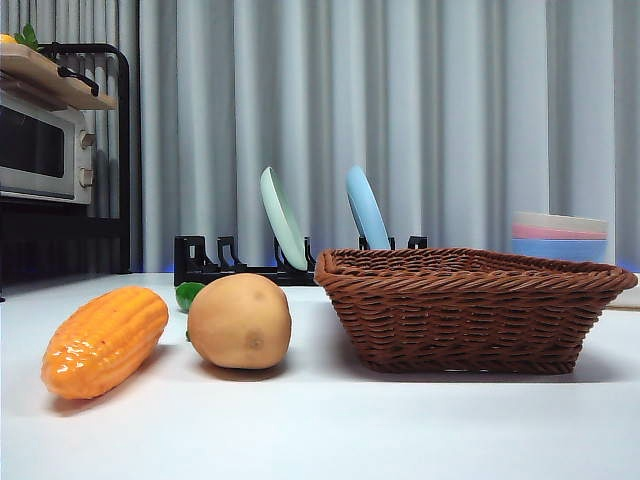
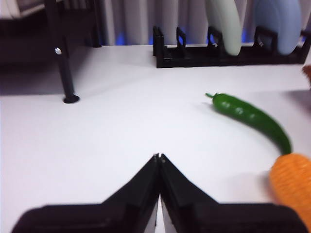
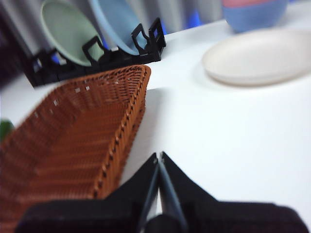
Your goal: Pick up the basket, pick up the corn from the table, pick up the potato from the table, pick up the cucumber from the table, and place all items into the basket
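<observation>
The brown wicker basket (image 1: 470, 305) stands empty on the white table (image 1: 330, 430) at the right; the right wrist view shows its rim (image 3: 129, 109) just beside my right gripper (image 3: 159, 160), which is shut and holds nothing. The orange corn (image 1: 105, 340) lies at the left front, with the tan potato (image 1: 240, 320) beside it. Only a green end of the cucumber (image 1: 188, 294) peeks out behind the potato. In the left wrist view the whole cucumber (image 2: 252, 119) lies ahead of my shut, empty left gripper (image 2: 159, 158), with the corn (image 2: 294, 187) nearby.
A black dish rack (image 1: 240, 262) at the back holds a pale green plate (image 1: 283, 218) and a blue plate (image 1: 366, 208). Stacked bowls (image 1: 560, 236) sit at the far right, a white plate (image 3: 257, 56) lies near them, and a microwave shelf (image 1: 50, 140) stands at the left.
</observation>
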Robot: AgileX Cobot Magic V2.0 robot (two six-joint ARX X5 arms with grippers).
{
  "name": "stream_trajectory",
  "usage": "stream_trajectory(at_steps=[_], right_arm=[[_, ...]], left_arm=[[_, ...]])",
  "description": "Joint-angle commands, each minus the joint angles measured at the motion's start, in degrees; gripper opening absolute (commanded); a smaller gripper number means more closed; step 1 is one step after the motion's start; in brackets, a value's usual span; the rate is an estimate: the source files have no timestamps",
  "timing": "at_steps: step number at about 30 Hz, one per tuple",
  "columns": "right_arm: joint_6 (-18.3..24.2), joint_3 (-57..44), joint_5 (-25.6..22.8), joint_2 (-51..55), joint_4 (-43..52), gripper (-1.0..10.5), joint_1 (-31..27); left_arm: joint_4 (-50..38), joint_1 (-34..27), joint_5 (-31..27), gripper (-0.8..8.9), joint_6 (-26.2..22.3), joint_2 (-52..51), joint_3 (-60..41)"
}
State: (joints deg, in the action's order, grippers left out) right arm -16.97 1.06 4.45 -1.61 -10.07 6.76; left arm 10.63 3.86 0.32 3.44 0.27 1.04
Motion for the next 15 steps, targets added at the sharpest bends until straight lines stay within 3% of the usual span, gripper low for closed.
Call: stream_trajectory(at_steps=[1, 5, 11, 15], right_arm=[[-14.36, -0.46, 0.02, -0.02, -0.76, 0.0, 0.11], [-15.74, -0.44, -0.37, -0.02, -0.50, 0.0, 0.11], [-15.45, 1.07, -0.44, -0.24, -0.26, -0.1, 0.09], [-12.85, 3.96, -0.55, -1.70, -0.28, -0.1, 0.04]], left_arm=[[-0.24, -0.09, 2.19, -0.03, 10.56, -0.15, -0.63], [-0.94, -0.11, 4.09, -0.03, 18.14, -0.15, -0.63], [-3.19, -0.11, 6.08, -0.06, 18.53, -0.15, 0.79], [-1.01, -0.11, 5.68, -0.06, 18.25, 1.18, 5.20]])
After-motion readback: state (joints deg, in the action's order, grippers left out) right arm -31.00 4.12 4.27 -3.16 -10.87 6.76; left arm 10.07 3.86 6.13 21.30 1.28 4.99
